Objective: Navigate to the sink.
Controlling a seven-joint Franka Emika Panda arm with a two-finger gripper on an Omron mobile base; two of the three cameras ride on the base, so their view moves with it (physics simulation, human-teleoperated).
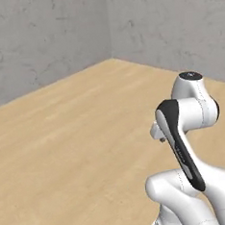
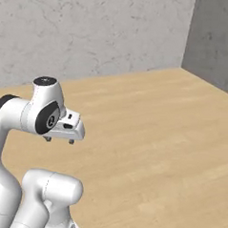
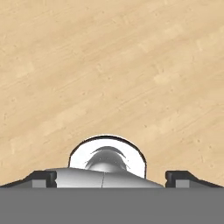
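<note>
Ahead, you face pale plank floor (image 1: 65, 152) and mottled grey walls (image 2: 92, 33); claw (image 3: 112, 178) spread wide, empty

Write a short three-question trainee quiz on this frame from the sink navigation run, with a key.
1. True or false: the base cameras face a corner where two grey plaster walls meet above a light wooden plank floor.
2. Multiple choice: how do the small dark finger tips of the two-finger gripper stand in the hand view? A) wide apart, nothing between them B) pressed together C) clamped on a cup
3. Short answer: what surface lies beyond the gripper in the hand view?

Key:
1. True.
2. A.
3. The wooden plank floor; the folded white arm carries the gripper above it.
</note>
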